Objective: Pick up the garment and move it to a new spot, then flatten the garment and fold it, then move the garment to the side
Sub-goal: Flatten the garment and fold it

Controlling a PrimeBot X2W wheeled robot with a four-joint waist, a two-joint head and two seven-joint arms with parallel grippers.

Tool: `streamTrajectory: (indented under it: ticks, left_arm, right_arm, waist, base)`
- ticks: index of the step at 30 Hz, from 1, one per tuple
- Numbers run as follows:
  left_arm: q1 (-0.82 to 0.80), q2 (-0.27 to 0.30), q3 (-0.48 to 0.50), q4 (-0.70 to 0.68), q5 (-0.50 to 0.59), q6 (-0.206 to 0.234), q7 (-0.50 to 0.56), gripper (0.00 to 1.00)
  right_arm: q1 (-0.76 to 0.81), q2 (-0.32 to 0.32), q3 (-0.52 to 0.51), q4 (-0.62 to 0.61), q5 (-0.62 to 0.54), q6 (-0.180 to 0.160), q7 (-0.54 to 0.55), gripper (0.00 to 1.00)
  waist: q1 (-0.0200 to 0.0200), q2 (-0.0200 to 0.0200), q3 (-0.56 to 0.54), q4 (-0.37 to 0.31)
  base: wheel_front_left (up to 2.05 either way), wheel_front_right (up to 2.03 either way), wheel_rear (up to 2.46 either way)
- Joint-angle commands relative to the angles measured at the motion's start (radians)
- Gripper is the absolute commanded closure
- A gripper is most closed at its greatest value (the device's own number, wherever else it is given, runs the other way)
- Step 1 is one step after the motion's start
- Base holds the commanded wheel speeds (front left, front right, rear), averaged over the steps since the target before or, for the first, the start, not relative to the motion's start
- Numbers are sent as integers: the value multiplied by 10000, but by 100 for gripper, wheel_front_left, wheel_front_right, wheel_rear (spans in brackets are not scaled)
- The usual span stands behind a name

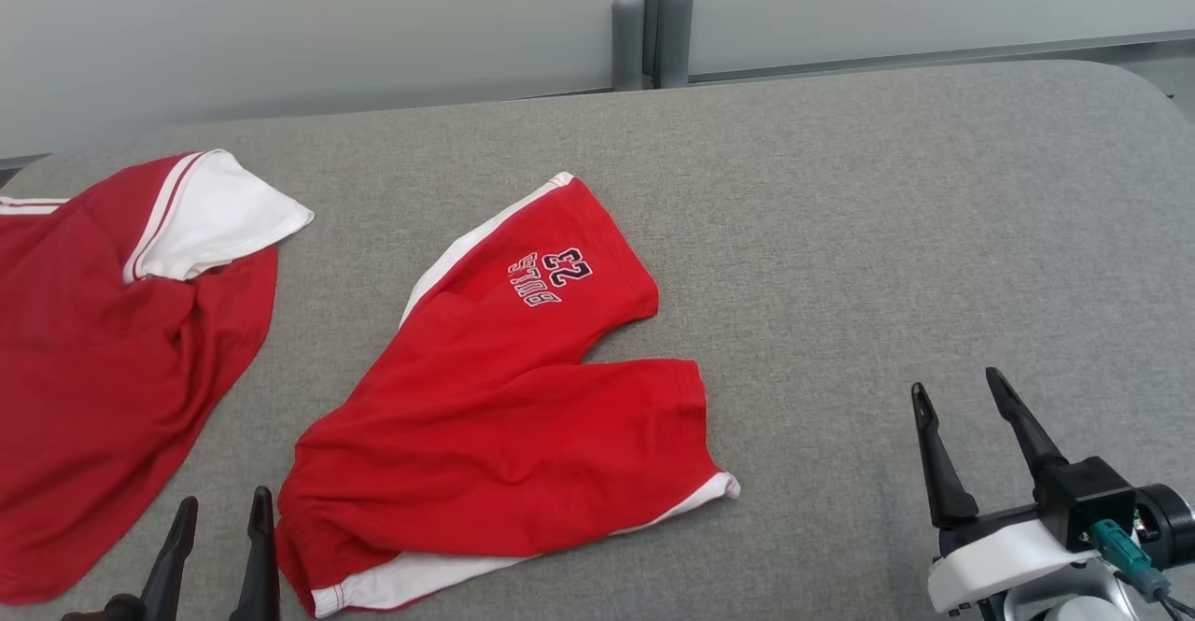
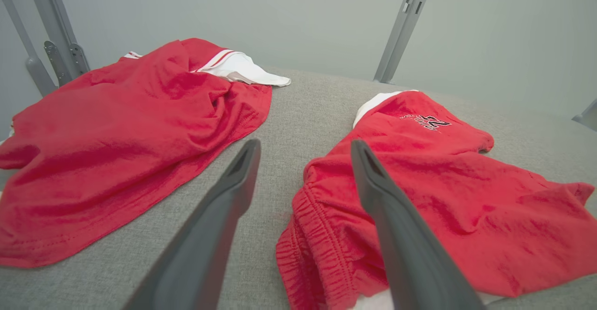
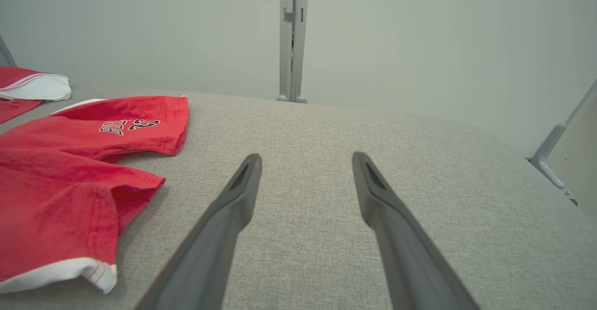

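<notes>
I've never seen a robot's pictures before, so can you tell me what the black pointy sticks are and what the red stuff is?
The black sticks are the robot's fingers. It has two arms, each ending in a gripper. One picture comes from its head, looking down at a grey padded table. There you see the left gripper and right gripper. The other two pictures come from cameras on its wrists, looking along the fingers. The red things are clothes: red shorts with a number in the middle, and a red shirt on the left. Both grippers are open and hold nothing.
</notes>
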Motion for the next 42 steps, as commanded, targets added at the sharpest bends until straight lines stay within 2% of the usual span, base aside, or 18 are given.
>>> streamTrajectory:
  ticks: [1, 6, 11, 16, 42]
  left_arm:
    - [141, -51, 95, 54, 61, -44, -31, 0]
    - [236, -350, 423, 305, 260, -137, -32, 0]
    - [345, -266, 454, 396, 123, -143, -32, 0]
    - [400, -374, 497, 427, 224, -145, -34, 0]
    - [540, -214, 342, 515, 93, -148, -34, 0]
  right_arm:
    - [122, 23, 34, 44, -42, 1, -31, 0]
    - [228, 57, 147, 239, 31, 1, -33, 0]
    - [272, -30, 232, 514, 75, 1, -33, 0]
    - [310, -71, 188, 715, 113, 1, -33, 0]
    - [203, -12, 360, 944, 144, 1, -33, 0]
  waist:
    - [0, 21, -71, -109]
    - [0, 21, -307, -367]
    - [0, 21, -567, -555]
    - [0, 21, -714, -488]
    - [0, 21, -892, -141]
  base:
    - [0, 0, 0]
    - [0, 0, 0]
    - [0, 0, 0]
    - [0, 0, 0]
    - [0, 0, 0]
